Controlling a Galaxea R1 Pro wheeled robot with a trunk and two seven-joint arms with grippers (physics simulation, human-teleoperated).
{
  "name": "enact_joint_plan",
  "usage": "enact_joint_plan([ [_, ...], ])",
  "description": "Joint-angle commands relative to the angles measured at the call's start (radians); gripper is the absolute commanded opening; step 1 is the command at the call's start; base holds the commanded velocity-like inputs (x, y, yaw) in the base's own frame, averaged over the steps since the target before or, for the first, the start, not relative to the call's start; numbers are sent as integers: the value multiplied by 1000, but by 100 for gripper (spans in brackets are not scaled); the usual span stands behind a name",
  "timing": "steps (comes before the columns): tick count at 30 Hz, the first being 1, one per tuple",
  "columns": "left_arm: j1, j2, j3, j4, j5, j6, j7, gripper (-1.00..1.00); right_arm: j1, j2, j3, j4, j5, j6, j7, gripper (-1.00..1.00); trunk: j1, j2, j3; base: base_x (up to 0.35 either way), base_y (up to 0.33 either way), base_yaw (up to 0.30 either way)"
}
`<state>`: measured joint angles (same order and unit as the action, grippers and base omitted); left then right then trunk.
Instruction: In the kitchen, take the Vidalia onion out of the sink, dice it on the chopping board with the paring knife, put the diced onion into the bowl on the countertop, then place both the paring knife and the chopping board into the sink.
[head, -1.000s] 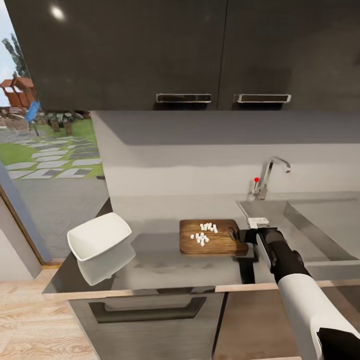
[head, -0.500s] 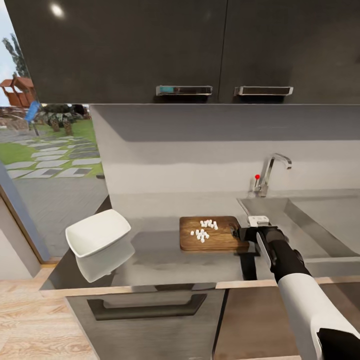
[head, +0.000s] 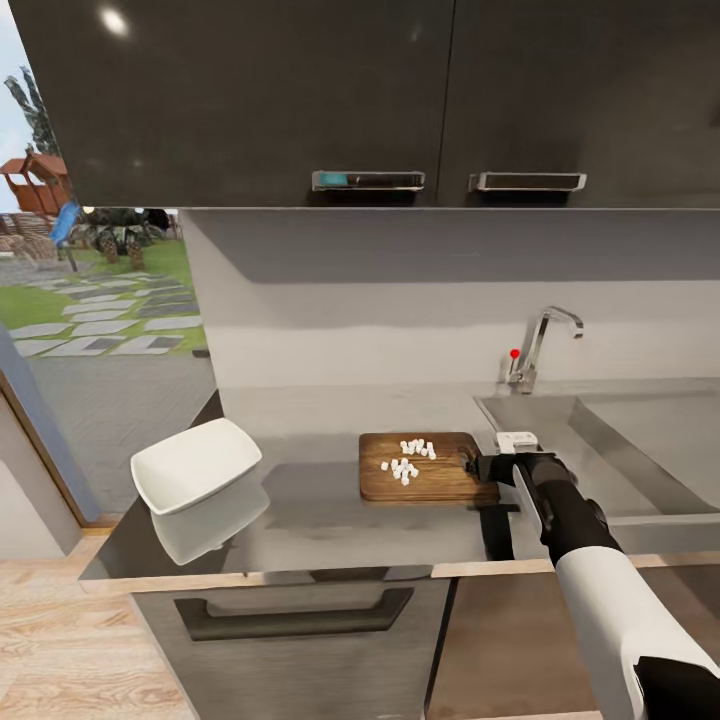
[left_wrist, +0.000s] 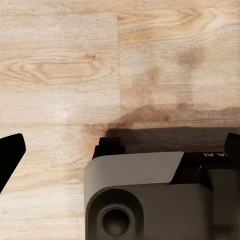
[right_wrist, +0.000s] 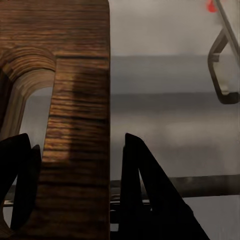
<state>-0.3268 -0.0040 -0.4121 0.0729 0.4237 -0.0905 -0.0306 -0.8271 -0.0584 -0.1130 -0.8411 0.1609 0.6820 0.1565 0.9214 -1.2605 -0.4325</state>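
Chopping board (head: 428, 468), brown wood, visible grain, with white diced onion (head: 408, 461) on top.
It lies on the grey countertop (head: 320, 520) beside the sink (head: 640, 440); its edge sits between the right gripper's (right_wrist: 80, 190) two dark fingers (right_wrist: 142, 185), which straddle it narrowly. Left gripper (left_wrist: 120, 145): finger spread cannot be told.

Soft, even light fills the kitchen, with brighter daylight at the window (head: 100, 290) on the left. A small glare spot sits on the glossy upper cabinet (head: 113, 24), which casts a broad shadow band across the wall beneath. The steel countertop (head: 330, 520) mirrors the white bowl (head: 197, 466) and the arm. The renders look slightly soft; the right wrist view blurs the tap (right_wrist: 222, 65) behind the sharper chopping board (right_wrist: 75, 125).
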Motion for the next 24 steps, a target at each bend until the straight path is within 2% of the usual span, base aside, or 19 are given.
enact_joint_plan([
  [1,-2,-1,-8,4,9,-6,-3,100,0,0,-2,17,26,5,11,-100,0,0,-1,0,0,0],
  [24,-2,-1,-8,2,9,-8,-3,100,0,-1,-2,17,26,1,14,-100,0,0,-1,0,0,0],
])
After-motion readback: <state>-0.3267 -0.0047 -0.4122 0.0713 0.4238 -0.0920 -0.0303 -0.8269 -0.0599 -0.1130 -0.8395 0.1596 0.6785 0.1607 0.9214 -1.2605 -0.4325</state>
